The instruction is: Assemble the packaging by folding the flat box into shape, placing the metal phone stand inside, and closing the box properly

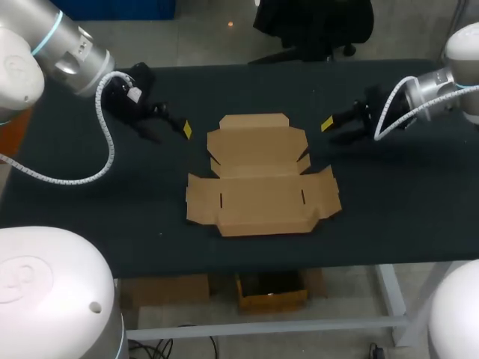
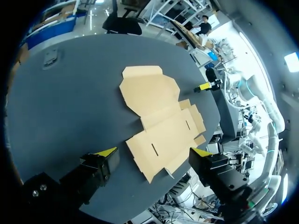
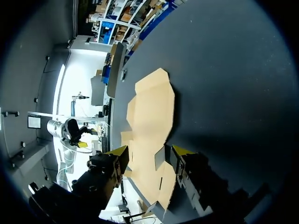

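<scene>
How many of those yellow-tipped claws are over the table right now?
2. The left gripper is off the flat box's left side, the right gripper off its right side, both open. None seems hidden.

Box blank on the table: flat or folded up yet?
Flat. The cardboard box lies spread on the table, a few small side flaps sticking up, no wall raised. The left gripper and right gripper are open, neither touching it.
</scene>
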`<state>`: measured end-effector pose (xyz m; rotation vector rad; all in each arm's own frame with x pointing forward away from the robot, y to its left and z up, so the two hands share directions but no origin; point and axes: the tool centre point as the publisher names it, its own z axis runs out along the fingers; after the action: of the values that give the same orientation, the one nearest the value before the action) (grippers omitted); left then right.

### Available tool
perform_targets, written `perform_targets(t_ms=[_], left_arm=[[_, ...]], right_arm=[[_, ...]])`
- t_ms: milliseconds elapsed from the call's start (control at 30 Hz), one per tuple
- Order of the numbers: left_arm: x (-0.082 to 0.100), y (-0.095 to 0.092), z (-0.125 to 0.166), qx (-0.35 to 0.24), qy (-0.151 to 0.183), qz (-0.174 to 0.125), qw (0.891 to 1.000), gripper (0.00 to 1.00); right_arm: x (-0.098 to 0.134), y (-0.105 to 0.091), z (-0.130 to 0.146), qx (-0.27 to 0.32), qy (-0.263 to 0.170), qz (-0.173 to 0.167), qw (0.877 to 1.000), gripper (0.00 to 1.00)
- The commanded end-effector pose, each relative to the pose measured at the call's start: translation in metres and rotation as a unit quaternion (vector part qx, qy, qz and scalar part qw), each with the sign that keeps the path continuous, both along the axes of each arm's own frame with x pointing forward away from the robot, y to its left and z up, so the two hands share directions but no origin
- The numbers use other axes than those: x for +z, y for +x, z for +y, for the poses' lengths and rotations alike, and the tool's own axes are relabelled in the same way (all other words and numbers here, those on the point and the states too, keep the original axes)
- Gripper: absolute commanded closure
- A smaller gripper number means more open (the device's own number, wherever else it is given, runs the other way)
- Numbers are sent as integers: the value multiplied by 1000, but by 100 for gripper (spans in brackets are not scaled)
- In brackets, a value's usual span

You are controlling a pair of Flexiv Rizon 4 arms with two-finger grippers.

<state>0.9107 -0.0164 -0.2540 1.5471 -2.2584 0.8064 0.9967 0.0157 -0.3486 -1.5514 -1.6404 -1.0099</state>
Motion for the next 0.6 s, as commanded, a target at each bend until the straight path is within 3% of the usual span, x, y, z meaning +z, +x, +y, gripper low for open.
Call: perform_targets(t_ms=[33, 267, 600], left_arm=[[1, 1, 0, 2, 2, 0, 1000, 0], [0, 3, 1, 4, -1, -1, 1000, 0], [-3, 3, 4, 4, -5, 0, 1000, 0]], right_arm=[[-4, 6, 3, 25, 32, 20, 999, 45], [-12, 8, 9, 1, 7, 47, 999, 49], [-20, 8, 17, -6, -16, 52, 998, 50]])
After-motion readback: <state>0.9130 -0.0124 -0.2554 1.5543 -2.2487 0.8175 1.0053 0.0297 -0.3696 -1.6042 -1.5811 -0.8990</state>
